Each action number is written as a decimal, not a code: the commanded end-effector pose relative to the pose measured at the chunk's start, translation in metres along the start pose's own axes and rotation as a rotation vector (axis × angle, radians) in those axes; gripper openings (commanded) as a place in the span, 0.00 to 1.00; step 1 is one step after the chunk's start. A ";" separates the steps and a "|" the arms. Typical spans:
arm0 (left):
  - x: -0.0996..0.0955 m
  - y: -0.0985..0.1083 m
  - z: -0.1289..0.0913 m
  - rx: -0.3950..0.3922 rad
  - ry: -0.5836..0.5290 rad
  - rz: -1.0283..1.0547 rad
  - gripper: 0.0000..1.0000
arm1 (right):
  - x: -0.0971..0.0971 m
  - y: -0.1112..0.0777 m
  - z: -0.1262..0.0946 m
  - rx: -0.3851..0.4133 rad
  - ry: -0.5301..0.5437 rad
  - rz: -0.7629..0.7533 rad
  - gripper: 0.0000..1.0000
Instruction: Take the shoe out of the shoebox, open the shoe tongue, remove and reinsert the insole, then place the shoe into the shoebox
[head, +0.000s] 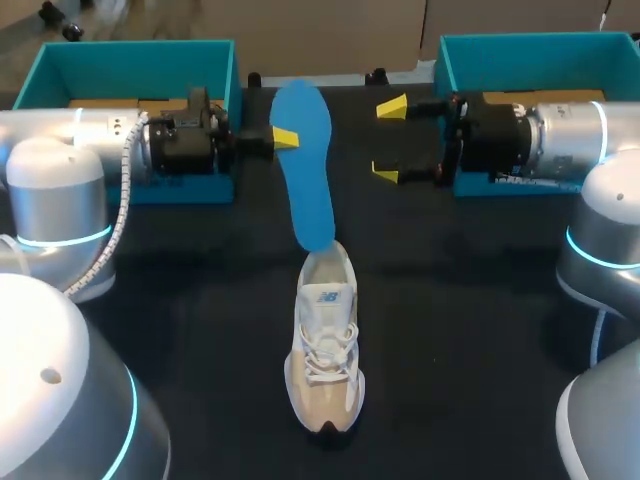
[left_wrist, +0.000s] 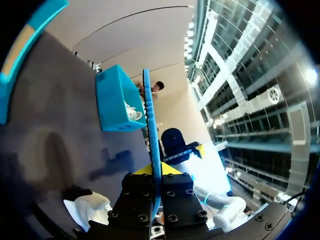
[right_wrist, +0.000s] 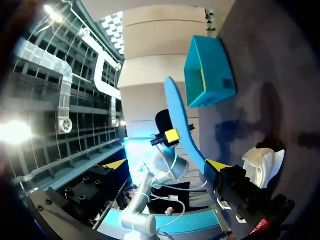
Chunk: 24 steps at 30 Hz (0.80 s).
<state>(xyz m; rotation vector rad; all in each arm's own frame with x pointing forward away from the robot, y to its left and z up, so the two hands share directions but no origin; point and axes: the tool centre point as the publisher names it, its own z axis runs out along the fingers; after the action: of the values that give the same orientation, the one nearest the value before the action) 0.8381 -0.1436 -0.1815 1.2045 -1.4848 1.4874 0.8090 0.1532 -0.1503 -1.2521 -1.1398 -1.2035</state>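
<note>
A blue insole (head: 303, 160) hangs above the table, its lower end just over the heel of the white and beige shoe (head: 325, 350). The shoe lies on the black table with its toe toward the front edge. My left gripper (head: 285, 138) is shut on the insole's edge near its upper half. The left wrist view shows the insole (left_wrist: 151, 135) edge-on between the yellow tips, with the shoe (left_wrist: 87, 207) below. My right gripper (head: 388, 140) stands open just right of the insole, apart from it. In the right wrist view the insole (right_wrist: 180, 122) is ahead of the open gripper (right_wrist: 167, 165).
A teal shoebox (head: 130, 50) stands at the back left behind my left arm. A second teal shoebox (head: 530, 42) stands at the back right behind my right arm. Dark table surface (head: 470, 330) surrounds the shoe on both sides.
</note>
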 end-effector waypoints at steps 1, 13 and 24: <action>0.018 0.009 -0.008 0.123 -0.013 0.357 0.00 | 0.000 0.000 0.002 0.000 -0.001 0.000 1.00; 0.033 0.010 -0.029 0.153 0.139 1.022 0.00 | 0.000 0.000 0.002 0.000 -0.001 0.000 1.00; 0.038 0.001 -0.029 0.126 0.196 1.143 0.00 | 0.000 0.000 0.002 0.000 -0.001 0.000 1.00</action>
<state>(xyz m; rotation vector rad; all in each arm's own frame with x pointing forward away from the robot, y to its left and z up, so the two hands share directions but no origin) 0.8175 -0.1206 -0.1396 0.5821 -1.9447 2.1337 0.8094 0.1534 -0.1504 -1.2517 -1.1396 -1.2028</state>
